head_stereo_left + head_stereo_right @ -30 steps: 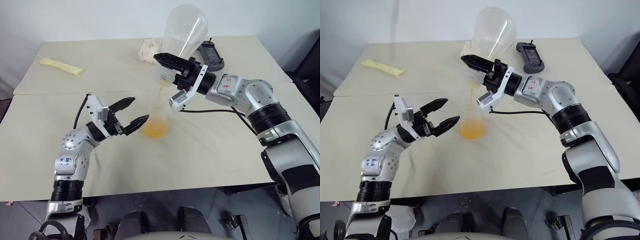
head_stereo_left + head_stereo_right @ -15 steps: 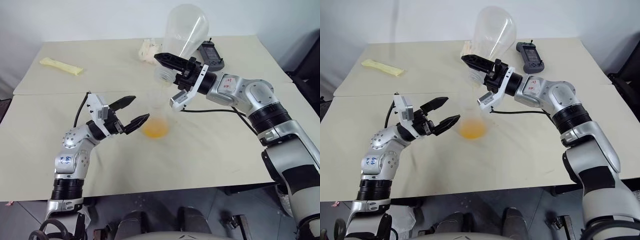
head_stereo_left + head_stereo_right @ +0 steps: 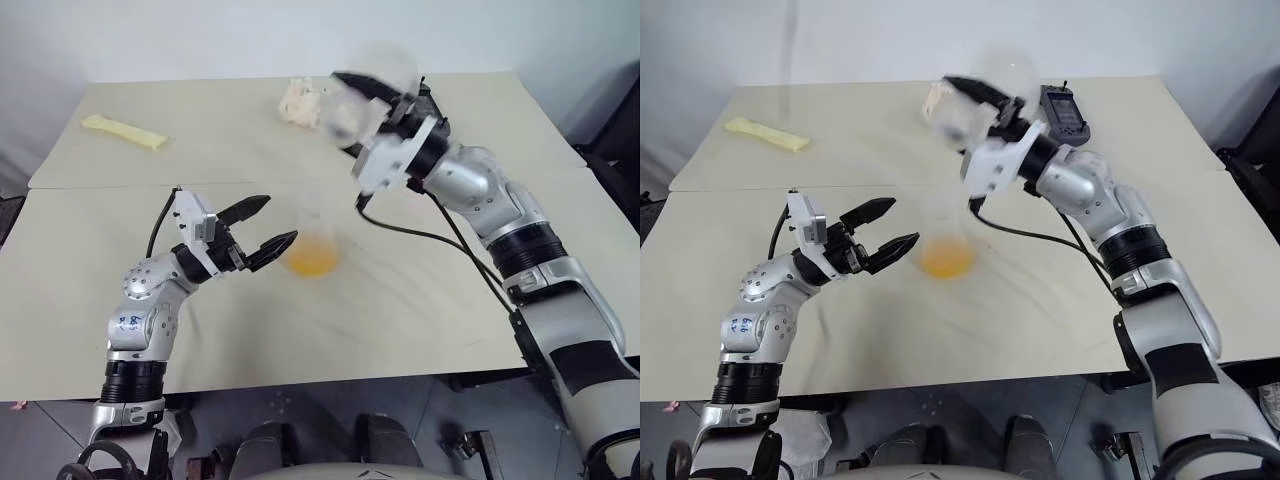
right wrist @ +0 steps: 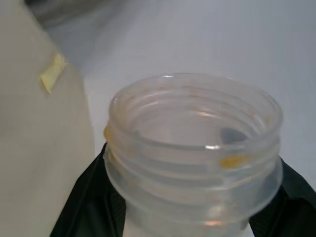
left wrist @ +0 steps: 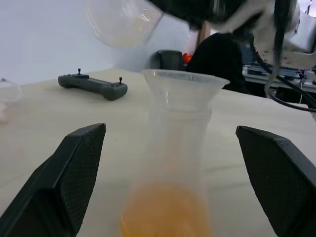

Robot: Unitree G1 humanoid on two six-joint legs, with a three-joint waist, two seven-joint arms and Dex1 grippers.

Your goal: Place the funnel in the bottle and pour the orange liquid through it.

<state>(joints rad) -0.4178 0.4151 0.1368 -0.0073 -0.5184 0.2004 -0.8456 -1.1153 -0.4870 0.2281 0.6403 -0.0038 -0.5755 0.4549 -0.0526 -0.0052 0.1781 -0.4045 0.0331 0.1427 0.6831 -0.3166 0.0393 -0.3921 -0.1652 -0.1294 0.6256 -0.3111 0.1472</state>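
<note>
Pouring looks finished, judging by where the liquid sits: the orange liquid pools in the wide base of the bottle, which stands upright on the table with the funnel seated in its neck. The flask, the big clear one that served as the pouring vessel, appears drained; only a few orange drops cling inside its threaded mouth in the right wrist view. The right gripper has its fingers pinched on the neck of that flask and holds it in the air above the far part of the table, well apart from the bottle and blurred in the head views. The left gripper hangs just beside the bottle with its fingers spread wide on either side of it, touching nothing as far as the left wrist view shows.

So the step in hand seems to be clearing the emptied flask away. What is left calls for setting it down upright on a bare patch of table, clear of the remote control, the crumpled white wad and the yellow strip, then releasing it. The drops at the mouth could drip, so a mouth-up carry is wiser. The left arm's open fingers should keep off the bottle, as a nudge could tip bottle and funnel
</note>
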